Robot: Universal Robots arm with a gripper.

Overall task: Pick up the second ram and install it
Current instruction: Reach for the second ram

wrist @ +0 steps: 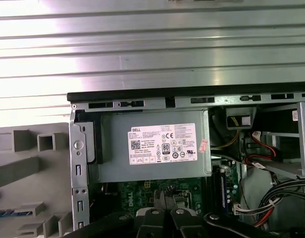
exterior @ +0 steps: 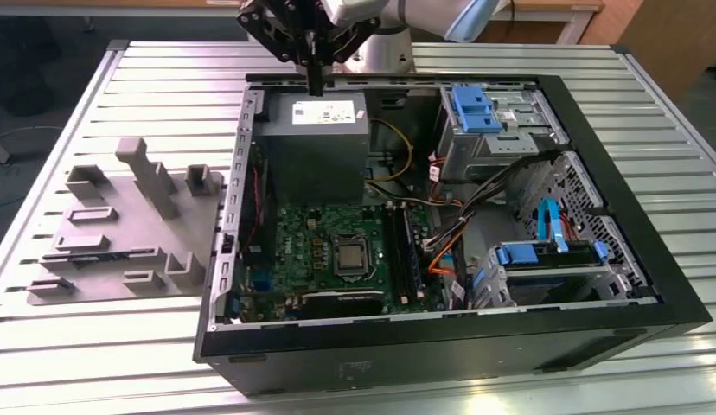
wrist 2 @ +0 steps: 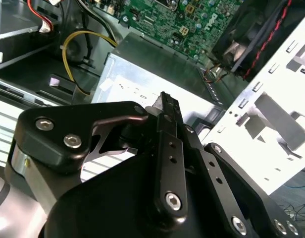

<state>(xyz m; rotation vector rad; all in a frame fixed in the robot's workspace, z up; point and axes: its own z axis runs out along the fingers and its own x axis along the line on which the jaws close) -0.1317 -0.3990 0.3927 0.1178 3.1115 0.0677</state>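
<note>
While fingers hang closed, white-labelled power supply sits below.

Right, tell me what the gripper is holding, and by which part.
Nothing. The gripper hangs shut above the power supply, with nothing between its jaws.

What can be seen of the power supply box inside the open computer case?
The power supply is a grey sheet-metal box with a white printed label on its upward face. It lies flat in the far corner of the open case, on the exterior view's left, against the case's metal frame and beside the green motherboard. Yellow wires loop out next to it. The gripper hangs above its far edge, jaws shut.
</note>
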